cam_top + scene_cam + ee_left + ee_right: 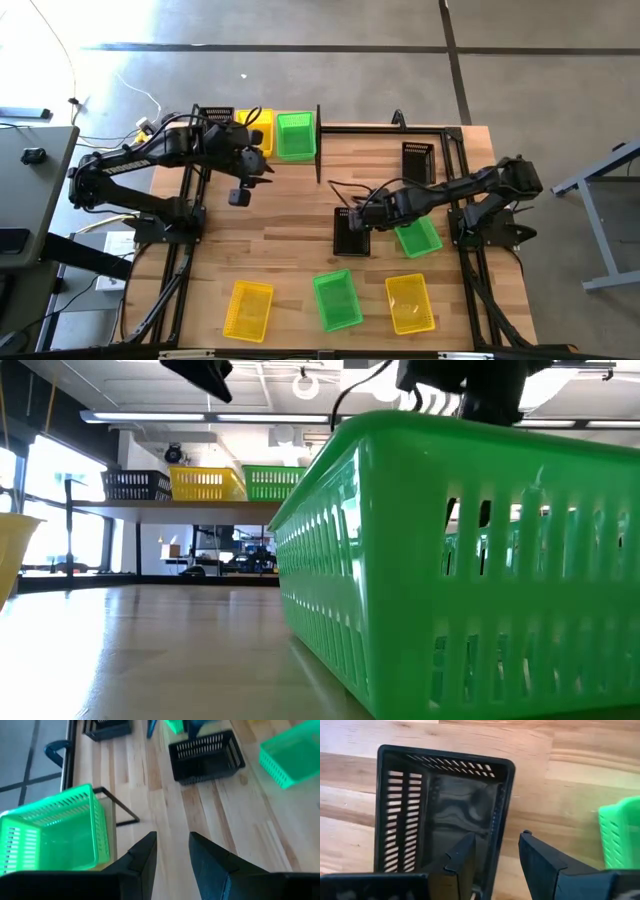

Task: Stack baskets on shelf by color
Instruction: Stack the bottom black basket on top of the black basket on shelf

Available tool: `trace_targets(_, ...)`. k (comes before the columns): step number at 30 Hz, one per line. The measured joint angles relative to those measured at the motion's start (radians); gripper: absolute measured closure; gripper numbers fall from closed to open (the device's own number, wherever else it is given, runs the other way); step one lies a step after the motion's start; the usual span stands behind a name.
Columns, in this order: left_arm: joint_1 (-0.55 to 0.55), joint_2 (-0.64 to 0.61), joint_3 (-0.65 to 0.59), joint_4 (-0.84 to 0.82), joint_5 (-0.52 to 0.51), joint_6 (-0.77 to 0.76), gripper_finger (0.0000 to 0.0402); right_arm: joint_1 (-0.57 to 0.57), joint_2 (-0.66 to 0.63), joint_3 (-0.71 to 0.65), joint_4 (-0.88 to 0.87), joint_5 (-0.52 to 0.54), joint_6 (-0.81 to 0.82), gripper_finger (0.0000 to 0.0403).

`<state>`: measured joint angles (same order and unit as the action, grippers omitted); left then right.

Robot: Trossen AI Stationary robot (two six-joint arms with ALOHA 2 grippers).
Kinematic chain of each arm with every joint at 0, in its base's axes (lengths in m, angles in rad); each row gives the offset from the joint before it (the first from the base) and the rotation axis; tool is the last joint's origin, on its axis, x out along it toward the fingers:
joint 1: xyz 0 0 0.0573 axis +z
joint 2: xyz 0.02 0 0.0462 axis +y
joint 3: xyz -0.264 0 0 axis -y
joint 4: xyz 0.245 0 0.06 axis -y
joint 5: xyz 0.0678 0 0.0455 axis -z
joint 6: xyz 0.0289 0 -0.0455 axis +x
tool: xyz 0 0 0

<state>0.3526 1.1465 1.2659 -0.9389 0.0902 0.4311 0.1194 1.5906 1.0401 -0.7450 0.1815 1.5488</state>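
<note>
The shelf (262, 152) stands at the table's far left and carries a black basket (135, 484), a yellow one (206, 482) and a green one (296, 135), each resting on its base on the board. My left gripper (172, 862) hovers open, raised above the table just in front of the shelf's green basket (50, 837). My right gripper (495, 857) is open at mid-table over a black basket (350, 236). It straddles that basket's side wall (501, 815), one finger inside and one outside. My right gripper comes down from above on the black basket's long side wall (495, 847). One finger (462, 857) is inside the hollow and the other (540, 862) is outside. Whether either finger touches the wall, I cannot tell. The basket sits upright on the table.
On the table lie another black basket (418, 160) at the far right, a green one (418, 238) beside my right gripper, and a near row of yellow (249, 308), green (337, 300) and yellow (410, 302). Bare wood (290, 230) lies between the arms.
</note>
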Motion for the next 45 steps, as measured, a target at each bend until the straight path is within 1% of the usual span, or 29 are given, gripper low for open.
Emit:
trace_targets(6, -0.020, 0.000, 0.000, 0.067, 0.000, -0.089, 0.0298, -0.016, 0.000, -0.101, 0.131, -0.001, -0.004, 0.0269)
trace_targets(8, -0.026, 0.000, 0.000, 0.082, 0.000, -0.118, 0.0298, -0.021, 0.000, -0.136, 0.180, -0.021, -0.004, 0.0269)
trace_targets(13, -0.040, 0.000, 0.000, 0.085, -0.002, -0.125, 0.0298, -0.022, 0.000, -0.190, 0.283, -0.060, 0.026, 0.0270)
trace_targets(16, -0.047, 0.000, 0.000, 0.085, -0.005, -0.125, 0.0298, -0.022, 0.000, -0.193, 0.280, -0.060, 0.066, 0.0283)
trace_targets(18, -0.053, 0.000, 0.000, 0.085, -0.006, -0.125, 0.0298, -0.022, 0.000, -0.193, 0.280, -0.053, 0.076, 0.0300)
trace_targets(25, -0.068, 0.000, 0.000, 0.085, -0.006, -0.125, 0.0298, -0.022, 0.000, -0.193, 0.281, 0.000, 0.096, 0.0385)
trace_targets(27, -0.067, 0.000, 0.000, 0.085, -0.007, -0.125, 0.0298, -0.020, 0.000, -0.193, 0.287, 0.012, 0.101, 0.0398)
trace_targets(30, -0.067, 0.000, 0.000, 0.085, -0.008, -0.125, 0.0298, -0.019, 0.000, -0.193, 0.308, 0.031, 0.130, 0.0395)
trace_targets(34, -0.067, 0.000, 0.000, 0.084, -0.008, -0.125, 0.0298, -0.003, 0.000, -0.172, 0.315, 0.087, 0.164, 0.0401)
trace_targets(40, -0.070, 0.007, 0.000, 0.084, -0.008, -0.125, 0.0298, 0.025, 0.000, -0.095, 0.317, 0.182, 0.182, 0.0402)
trace_targets(45, -0.103, 0.025, 0.000, 0.084, -0.008, -0.132, 0.0298, 0.045, 0.000, -0.010, 0.279, 0.278, 0.174, 0.0402)
